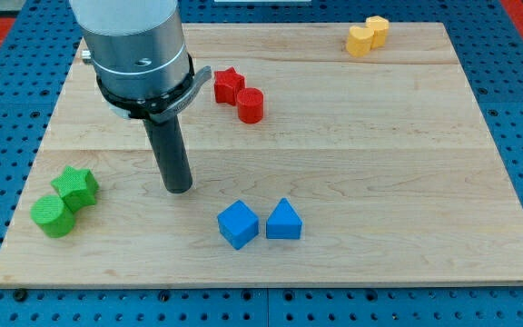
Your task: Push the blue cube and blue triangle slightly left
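The blue cube (238, 224) and the blue triangle (283, 221) sit side by side near the view's bottom middle of the wooden board (379, 163), touching or nearly touching. My tip (179, 188) rests on the board to the upper left of the blue cube, a short gap away from it. The dark rod rises from the tip to the grey arm body at the view's top left.
A green star (76, 186) and a green cylinder (53, 216) sit together at the view's left. A red star (228, 85) and a red cylinder (251, 105) lie at the top middle. Two yellow blocks (368, 34) sit at the top right corner.
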